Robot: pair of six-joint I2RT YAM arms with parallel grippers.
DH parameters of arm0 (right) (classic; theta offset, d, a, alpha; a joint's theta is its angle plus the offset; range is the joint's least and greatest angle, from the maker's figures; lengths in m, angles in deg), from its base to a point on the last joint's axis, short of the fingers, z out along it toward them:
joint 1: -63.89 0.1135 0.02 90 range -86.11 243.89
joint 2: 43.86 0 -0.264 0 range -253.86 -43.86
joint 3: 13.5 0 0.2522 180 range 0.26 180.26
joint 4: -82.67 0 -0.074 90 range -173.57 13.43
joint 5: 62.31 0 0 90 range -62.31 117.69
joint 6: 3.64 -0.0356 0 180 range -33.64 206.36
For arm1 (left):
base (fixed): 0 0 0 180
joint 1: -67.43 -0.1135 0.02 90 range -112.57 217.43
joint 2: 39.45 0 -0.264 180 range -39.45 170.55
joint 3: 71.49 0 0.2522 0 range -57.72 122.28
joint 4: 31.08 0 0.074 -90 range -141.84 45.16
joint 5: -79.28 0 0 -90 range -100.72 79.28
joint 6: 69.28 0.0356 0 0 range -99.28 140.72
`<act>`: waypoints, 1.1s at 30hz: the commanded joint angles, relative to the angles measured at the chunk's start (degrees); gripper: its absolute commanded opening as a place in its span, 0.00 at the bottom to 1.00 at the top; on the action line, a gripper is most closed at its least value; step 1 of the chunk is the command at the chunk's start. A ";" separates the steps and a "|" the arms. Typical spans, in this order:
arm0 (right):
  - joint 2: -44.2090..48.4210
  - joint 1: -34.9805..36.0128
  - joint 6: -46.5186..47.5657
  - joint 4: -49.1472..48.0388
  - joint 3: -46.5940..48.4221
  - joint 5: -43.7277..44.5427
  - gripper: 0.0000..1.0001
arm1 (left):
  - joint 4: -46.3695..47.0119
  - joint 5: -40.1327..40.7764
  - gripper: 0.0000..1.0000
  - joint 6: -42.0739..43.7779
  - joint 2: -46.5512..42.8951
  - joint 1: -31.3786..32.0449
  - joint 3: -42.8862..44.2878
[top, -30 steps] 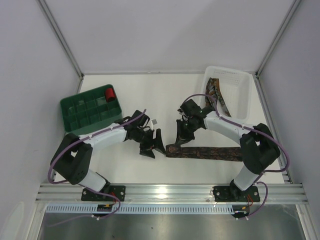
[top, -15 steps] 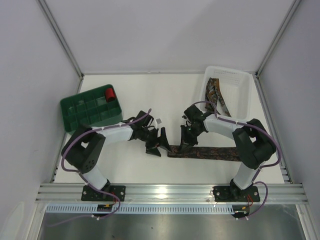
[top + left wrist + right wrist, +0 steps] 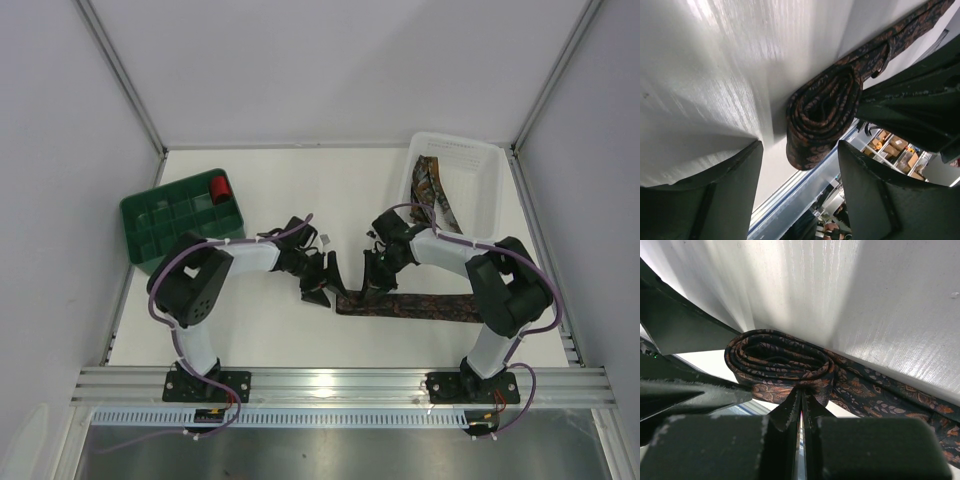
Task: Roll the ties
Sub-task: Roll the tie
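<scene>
A dark tie (image 3: pixel 420 306) with a brown-orange pattern lies flat along the table's front. Its left end is wound into a roll (image 3: pixel 347 298). In the right wrist view my right gripper (image 3: pixel 801 396) is shut, and its tips pinch the near edge of the roll (image 3: pixel 780 360). It shows in the top view (image 3: pixel 370 284). My left gripper (image 3: pixel 322 284) is open just left of the roll. In the left wrist view (image 3: pixel 800 195) the roll (image 3: pixel 825 107) lies just ahead of the gap between its fingers (image 3: pixel 715 200), not touching them. A second tie (image 3: pixel 432 190) lies in the white basket.
A green compartment tray (image 3: pixel 165 235) stands at the left with a small red roll (image 3: pixel 220 186) in a back cell. The white basket (image 3: pixel 494 195) stands at the back right. Both arms reach in towards the middle of the table.
My left gripper has moved right, up to the roll. My right gripper came down and forward onto the tie's left end, which stays rolled.
</scene>
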 commanded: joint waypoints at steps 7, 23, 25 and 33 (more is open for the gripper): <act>-0.12 -0.46 1.87 -0.67 -0.56 0.79 0.05 | -4.55 2.81 0.56 1.20 3.31 3.16 6.64; -2.23 0.33 0.82 -1.73 1.28 -0.53 0.05 | -14.74 7.64 0.10 5.07 -0.03 3.16 9.73; -2.67 0.86 0.64 -1.73 2.34 -0.62 0.05 | -16.50 8.70 0.07 5.69 -1.16 3.16 9.64; -5.56 4.46 -1.47 -3.22 5.24 -1.23 0.06 | -20.90 10.46 0.04 6.31 -4.42 3.16 11.92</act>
